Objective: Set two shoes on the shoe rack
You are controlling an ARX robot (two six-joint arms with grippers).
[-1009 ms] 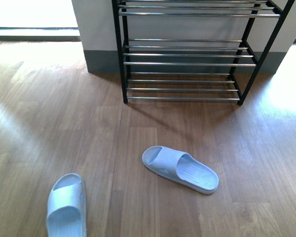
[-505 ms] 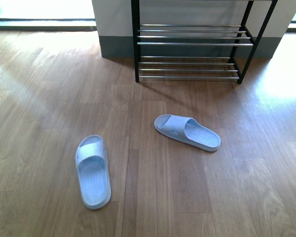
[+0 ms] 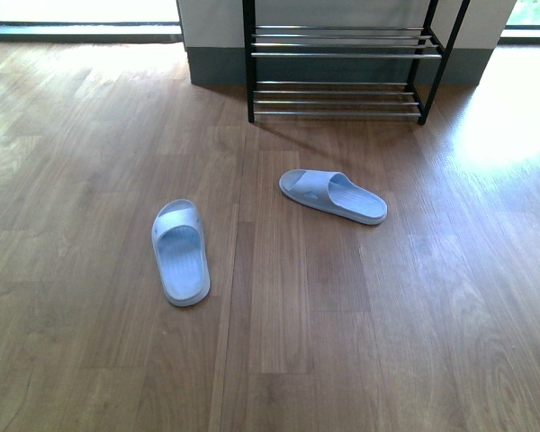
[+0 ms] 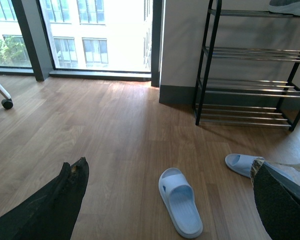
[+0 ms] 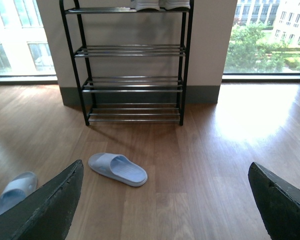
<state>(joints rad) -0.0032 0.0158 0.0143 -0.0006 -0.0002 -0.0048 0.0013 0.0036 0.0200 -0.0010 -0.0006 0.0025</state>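
We note strong daylight from tall glass windows (image 4: 97, 35) at far wall; panes blown out near white in left wrist view. Bright glare patch on brown wood-plank floor (image 3: 499, 135), front view right, again in right wrist view. Soft shadow on floor before black-framed chrome-bar shoe rack (image 3: 342, 55). We find floor and rack sharp; dark jaws close to both wrist lenses soft, out of focus.

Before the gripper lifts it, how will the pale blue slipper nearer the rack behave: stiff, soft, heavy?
The slipper looks moulded in one foam-like piece, so it is probably light and slightly bendable. Its arched strap may flex when pinched. Lying flat on the smooth wooden floor, it would likely slide, not tip.
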